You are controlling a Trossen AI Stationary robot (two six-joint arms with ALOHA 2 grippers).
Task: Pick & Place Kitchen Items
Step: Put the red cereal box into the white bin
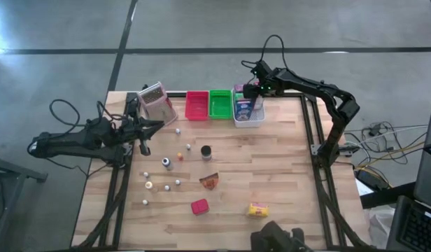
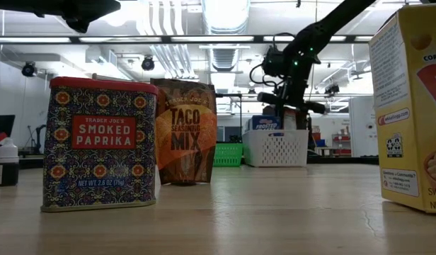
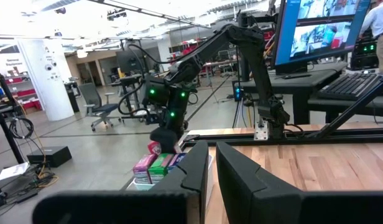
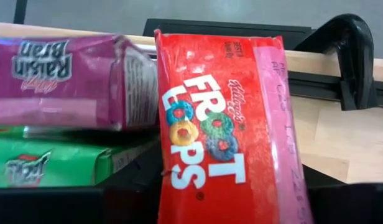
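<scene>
**Ana:** What is the right gripper (image 1: 252,89) doing?

**Ben:** It hangs over the white basket tray (image 1: 248,120) at the back of the wooden tabletop (image 1: 285,175). It holds a red cereal box (image 4: 226,130) that says Froot Loops. The gripper is closed on that box, and the box sits right above the other boxes in the tray.

**Ana:** How should it do this step well?

**Ben:** I think it should go down slowly and slide the red box in beside the purple box (image 4: 67,81) and the green box (image 4: 61,163). It should let go only when the box rests inside, so it does not tip over the tray wall.

**Ana:** And the left gripper (image 1: 144,129)?

**Ben:** It waits on the left side, closed and empty, near the little bottles.

**Ana:** Do the views show different things?

**Ben:** Yes. The right wrist view lets you read the box names. The high view does not, but it shows what is left on the tabletop: a red packet (image 1: 199,206), a yellow packet (image 1: 258,209), an orange-brown wedge (image 1: 209,181) and a dark jar (image 1: 206,152). The low view shows a paprika tin (image 2: 99,144) up close.
</scene>
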